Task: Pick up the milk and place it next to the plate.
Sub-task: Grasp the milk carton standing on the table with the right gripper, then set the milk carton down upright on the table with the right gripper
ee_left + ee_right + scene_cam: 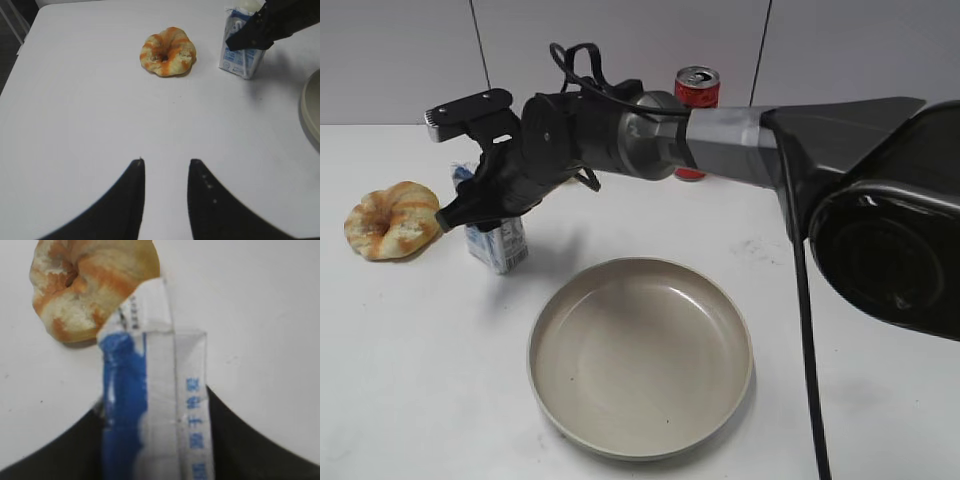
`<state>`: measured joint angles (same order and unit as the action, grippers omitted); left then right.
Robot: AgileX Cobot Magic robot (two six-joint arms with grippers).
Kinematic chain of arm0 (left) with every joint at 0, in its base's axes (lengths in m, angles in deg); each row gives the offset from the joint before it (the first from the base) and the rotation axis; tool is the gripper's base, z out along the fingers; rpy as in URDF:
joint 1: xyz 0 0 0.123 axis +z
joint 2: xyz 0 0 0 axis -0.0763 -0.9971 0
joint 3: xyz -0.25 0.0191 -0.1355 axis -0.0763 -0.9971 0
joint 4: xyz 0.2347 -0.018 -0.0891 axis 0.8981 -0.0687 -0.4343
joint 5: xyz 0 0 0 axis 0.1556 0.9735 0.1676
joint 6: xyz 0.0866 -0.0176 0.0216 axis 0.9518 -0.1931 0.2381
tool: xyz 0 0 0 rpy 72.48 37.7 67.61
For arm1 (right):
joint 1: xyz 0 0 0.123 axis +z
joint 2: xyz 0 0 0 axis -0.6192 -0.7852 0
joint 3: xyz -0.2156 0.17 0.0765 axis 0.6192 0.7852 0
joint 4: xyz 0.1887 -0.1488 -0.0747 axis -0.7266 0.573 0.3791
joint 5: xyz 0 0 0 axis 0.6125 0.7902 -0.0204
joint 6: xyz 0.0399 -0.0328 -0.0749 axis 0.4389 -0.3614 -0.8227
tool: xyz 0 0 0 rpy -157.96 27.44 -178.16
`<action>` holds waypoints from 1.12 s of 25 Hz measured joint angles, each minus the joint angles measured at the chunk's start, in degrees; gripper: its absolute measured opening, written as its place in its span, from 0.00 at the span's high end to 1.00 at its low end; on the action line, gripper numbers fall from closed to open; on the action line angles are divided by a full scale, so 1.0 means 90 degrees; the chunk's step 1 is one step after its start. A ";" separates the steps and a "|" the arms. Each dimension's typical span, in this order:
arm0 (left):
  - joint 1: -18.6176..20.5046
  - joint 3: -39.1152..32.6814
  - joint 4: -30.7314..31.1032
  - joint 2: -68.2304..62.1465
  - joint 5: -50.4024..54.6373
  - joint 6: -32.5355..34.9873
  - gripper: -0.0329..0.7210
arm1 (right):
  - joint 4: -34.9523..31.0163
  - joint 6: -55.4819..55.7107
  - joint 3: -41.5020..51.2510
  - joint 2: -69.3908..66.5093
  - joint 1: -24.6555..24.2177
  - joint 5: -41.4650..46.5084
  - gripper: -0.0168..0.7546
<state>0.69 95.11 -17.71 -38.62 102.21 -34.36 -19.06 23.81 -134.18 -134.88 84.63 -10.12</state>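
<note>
Middle part of the milk point(498, 243) hidden behind the right gripper point(470, 212), carton print blurred in the right wrist view, plate point(311, 111) cut off at the left wrist view's right edge, red can point(697, 88) partly hidden behind the arm, left gripper point(166, 172) bases cropped.

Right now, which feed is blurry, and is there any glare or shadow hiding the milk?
Right wrist view: the milk fills the middle of the frame, soft and out of focus. Exterior view: sharp, the right gripper covers the carton's middle. Left wrist view: clear, even light, soft shadow beside the carton; no glare.
</note>
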 joint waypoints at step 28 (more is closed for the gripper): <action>0.0000 0.0000 0.0000 0.0000 0.0000 0.0000 0.65 | 0.1103 -0.0543 0.2478 0.4743 -0.2177 0.2598 0.59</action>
<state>0.69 95.11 -17.71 -38.62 102.21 -34.36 -9.13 18.92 -111.88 -92.19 65.03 13.27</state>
